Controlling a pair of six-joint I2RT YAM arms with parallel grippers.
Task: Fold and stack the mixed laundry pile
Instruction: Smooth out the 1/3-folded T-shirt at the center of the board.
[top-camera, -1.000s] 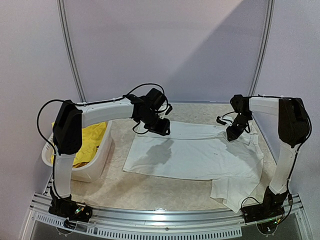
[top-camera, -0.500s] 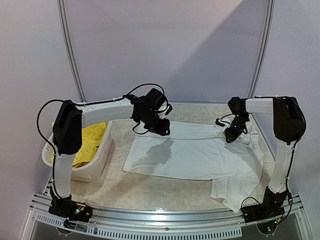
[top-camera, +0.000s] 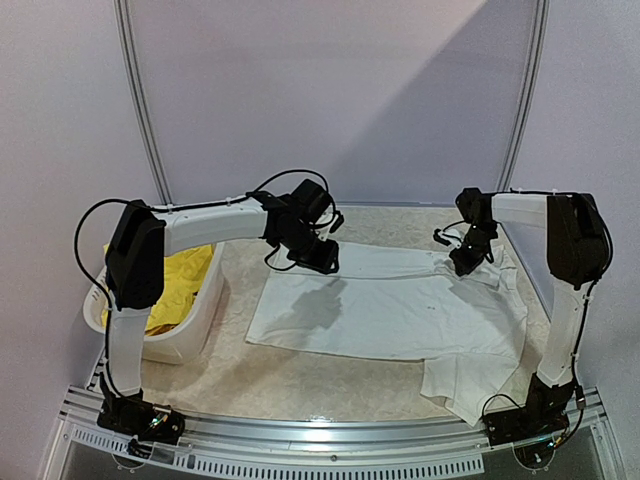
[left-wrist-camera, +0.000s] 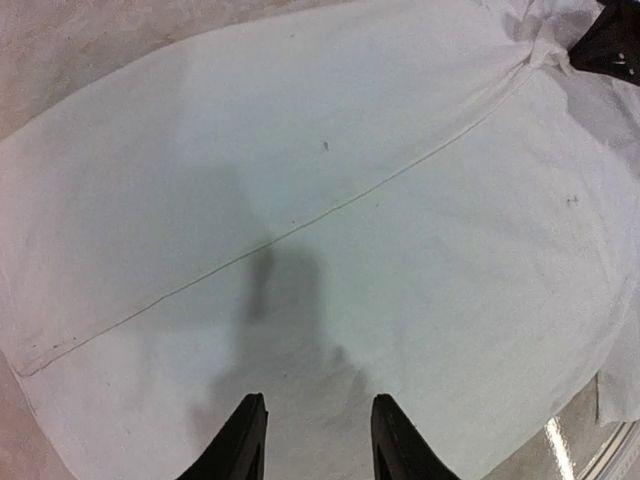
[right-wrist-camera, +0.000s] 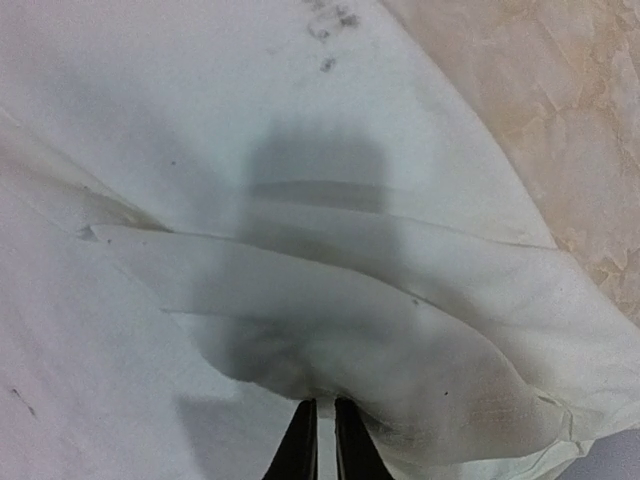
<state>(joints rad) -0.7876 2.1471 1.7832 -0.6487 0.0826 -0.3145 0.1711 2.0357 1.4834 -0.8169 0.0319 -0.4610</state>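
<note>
A white T-shirt (top-camera: 390, 310) lies spread flat across the table, its far right corner rumpled. My left gripper (top-camera: 325, 262) hovers over the shirt's far left edge. In the left wrist view its jaws (left-wrist-camera: 315, 420) stand open with only flat cloth (left-wrist-camera: 350, 150) below them. My right gripper (top-camera: 462, 265) is at the shirt's far right part. In the right wrist view (right-wrist-camera: 320, 420) it is shut on a raised fold of the white cloth (right-wrist-camera: 350, 300). Bright yellow shorts (top-camera: 175, 285) lie in the basket.
A white slotted plastic basket (top-camera: 200, 320) stands at the left edge of the table, under the left arm. The beige mottled table top (right-wrist-camera: 540, 100) shows beside the shirt's far right. Both arm bases sit on the near rail.
The right gripper's jaws have closed on the fold of the T-shirt and the wrist has shifted slightly. The left arm has stayed where it was.
</note>
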